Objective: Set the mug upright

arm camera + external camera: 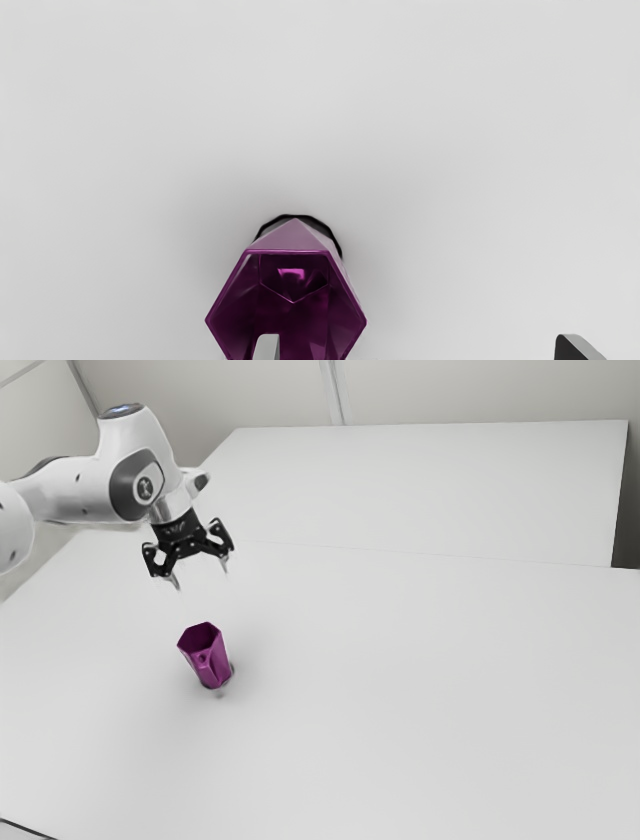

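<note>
**Reader:** What did the legend put at the centre?

**Author:** The mug (208, 658), purple and six-sided, left of centre and below mid-height in the exterior frame. It stood on its dark foot (324, 229) with its mouth (300, 310) upward, as the task asked; a slight lean could not be ruled out.

**Reader:** And its handling?

**Author:** Judged by eye: light, stiff-walled, perhaps slippery, for its facets shone. The material, and so its fragility, could not be read. The body narrowed toward the foot, so fingers (570, 350) set too high might have slid on the slope.

**Reader:** Where would a hold have suited it?

**Author:** Across two opposite flat faces, about midway down, square to the walls and with modest force. A pinch on one wall at the rim would have invited a swing.

**Reader:** What lay beneath and above?

**Author:** Beneath, the pale tabletop (400, 680), spreading to the right of that frame. Above the mug, in the frame's upper left, hung the gripper (201, 579), released, its fingers well apart and grasping nothing. The white arm (90, 485) entered from the left edge.
</note>
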